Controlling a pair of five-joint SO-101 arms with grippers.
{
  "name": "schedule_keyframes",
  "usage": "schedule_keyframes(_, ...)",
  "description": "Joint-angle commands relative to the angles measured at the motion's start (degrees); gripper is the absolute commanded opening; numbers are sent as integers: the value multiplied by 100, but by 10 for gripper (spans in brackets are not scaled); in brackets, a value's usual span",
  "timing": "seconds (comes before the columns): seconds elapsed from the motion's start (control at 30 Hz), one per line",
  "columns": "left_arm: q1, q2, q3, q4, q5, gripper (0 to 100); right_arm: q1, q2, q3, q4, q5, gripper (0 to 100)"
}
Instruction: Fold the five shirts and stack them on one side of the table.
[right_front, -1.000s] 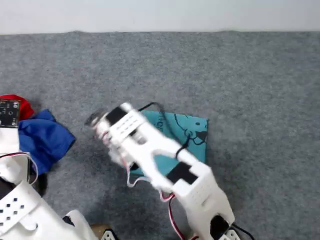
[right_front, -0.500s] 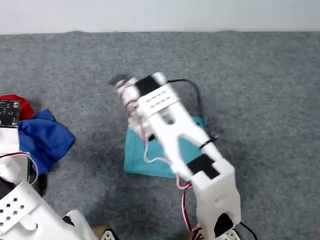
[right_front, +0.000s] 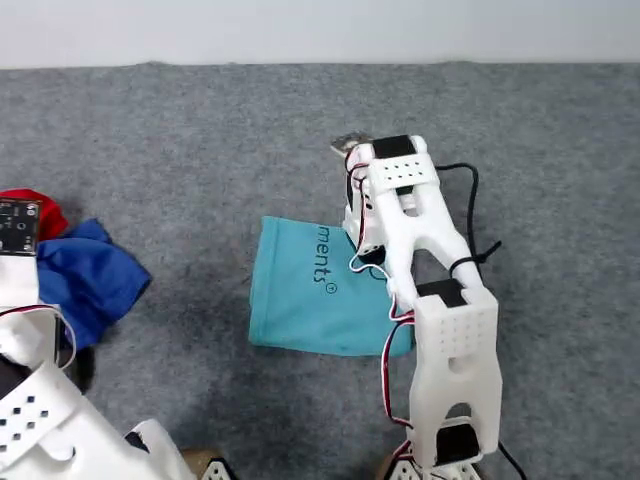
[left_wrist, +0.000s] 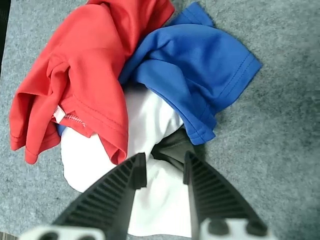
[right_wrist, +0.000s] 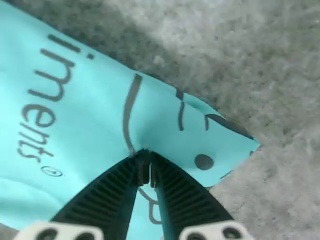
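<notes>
High view: teal shirt (right_front: 300, 295) lies flat at mid worktop (right_front: 550, 130), roughly square, dark lettering on its far part. The white right arm (right_front: 455, 340) reaches from the near edge over the shirt's right side and hides that edge. At far left is a heap, well apart from the teal one: red shirt (right_front: 42, 212) farther, blue shirt (right_front: 90, 275) nearer. The left arm (right_front: 40, 420) stands at the near left corner and covers part of the heap.

Left wrist view: red shirt (left_wrist: 75, 70) crumpled, hem stitching showing; blue shirt (left_wrist: 200, 65) beside it, overlapping; white shirt (left_wrist: 155, 205) under both; a dark grey cloth (left_wrist: 172, 147) peeps out between white and blue, kind unclear. Left claw (left_wrist: 164, 160) has its jaws apart, over the white and dark cloth; contact uncertain.

Right wrist view: right claw (right_wrist: 145, 161) is closed, holding nothing, over the teal fabric beside a printed line drawing.

Count: one teal shirt alone, four cloths heaped; two arms.
</notes>
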Motion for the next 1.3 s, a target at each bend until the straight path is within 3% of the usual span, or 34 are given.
schedule_keyframes(0.0,53,-114,-13,-44,-26,137,-84,-505,-695,655,-88,9)
schedule_keyframes(0.17,18,-114,-48,-35,-26,137,171,-1587,-202,699,-527,9)
schedule_keyframes(0.53,9,-105,-40,149,-26,137,189,-4127,3200,673,-571,10)
schedule_keyframes(0.6,-35,-114,-48,18,-26,137,198,-4259,3508,664,-580,28)
schedule_keyframes(0.7,-229,-114,-110,-132,-26,137,154,-4277,3727,426,-651,143)
schedule_keyframes(0.83,-387,-105,-400,-273,-35,137,198,-4321,3727,-57,-1468,272)
schedule_keyframes(1.07,-387,-105,-716,-360,-35,137,-119,-4277,4167,-734,-1890,276)
schedule_keyframes(1.27,-387,-105,-708,-343,-35,137,-207,-4374,5741,-1675,-1881,276)
